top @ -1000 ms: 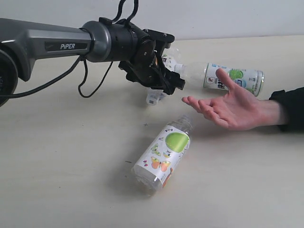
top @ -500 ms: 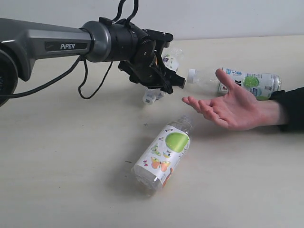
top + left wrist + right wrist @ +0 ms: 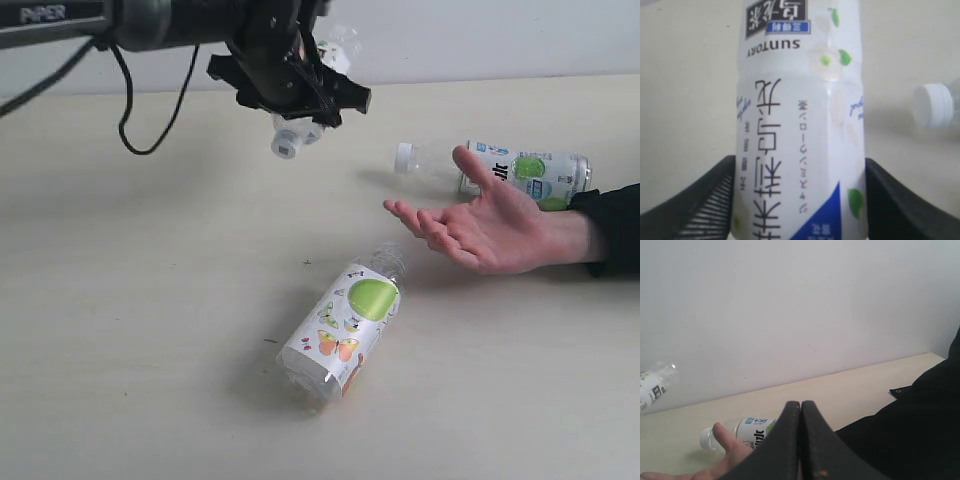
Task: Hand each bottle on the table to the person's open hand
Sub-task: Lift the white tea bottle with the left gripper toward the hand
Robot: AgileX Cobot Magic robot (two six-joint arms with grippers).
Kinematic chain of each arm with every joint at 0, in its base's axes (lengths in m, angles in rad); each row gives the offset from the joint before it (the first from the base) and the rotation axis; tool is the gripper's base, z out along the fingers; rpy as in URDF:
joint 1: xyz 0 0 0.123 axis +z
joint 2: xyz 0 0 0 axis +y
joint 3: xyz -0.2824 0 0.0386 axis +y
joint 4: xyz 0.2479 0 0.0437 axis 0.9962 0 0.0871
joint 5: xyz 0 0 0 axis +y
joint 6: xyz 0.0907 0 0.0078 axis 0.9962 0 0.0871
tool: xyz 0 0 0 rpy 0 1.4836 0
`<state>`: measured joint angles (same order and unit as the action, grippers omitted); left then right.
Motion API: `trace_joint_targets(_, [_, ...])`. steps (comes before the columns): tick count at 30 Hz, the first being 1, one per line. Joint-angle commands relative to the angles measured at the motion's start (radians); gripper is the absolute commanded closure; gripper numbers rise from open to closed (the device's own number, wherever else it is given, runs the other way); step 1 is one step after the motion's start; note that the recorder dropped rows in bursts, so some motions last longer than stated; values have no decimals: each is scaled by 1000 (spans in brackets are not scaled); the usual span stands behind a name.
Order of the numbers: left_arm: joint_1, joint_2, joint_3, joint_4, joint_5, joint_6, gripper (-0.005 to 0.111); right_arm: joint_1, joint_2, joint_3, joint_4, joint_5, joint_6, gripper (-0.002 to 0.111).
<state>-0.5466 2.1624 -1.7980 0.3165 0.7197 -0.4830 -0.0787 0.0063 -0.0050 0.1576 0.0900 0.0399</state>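
Left gripper [image 3: 305,100] clamps a Suntory bottle [image 3: 800,125] aloft, near the middle. The open hand [image 3: 480,225] looks empty. Butterfly-label bottle [image 3: 345,335] and green-label bottle [image 3: 515,170] lie on the table [image 3: 150,300]. Right gripper [image 3: 801,440] is pinched closed, empty.

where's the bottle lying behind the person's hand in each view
Exterior: lying bottle at far right, beyond the open hand.
Left wrist: only its white cap, beside the held bottle.
Right wrist: bottle beyond the hand, beside the shut right gripper.
Shared landmark: the pale table.
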Motion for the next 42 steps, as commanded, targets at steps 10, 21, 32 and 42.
trace_joint_targets(10, [-30,-499,520,40,-154,-262,107,1,-6,5,2,-3,-1,108])
trace_joint_targets(21, [-385,-760,768,468,-91,-893,107,1,-6,5,2,-3,-1,108])
trace_joint_targets(32, [-657,-586,726,765,-60,-1364,107,1,-6,5,2,-3,-1,108])
trace_joint_targets(42, [-718,-354,461,745,-63,-1364,107,1,-6,5,2,-3,-1,108])
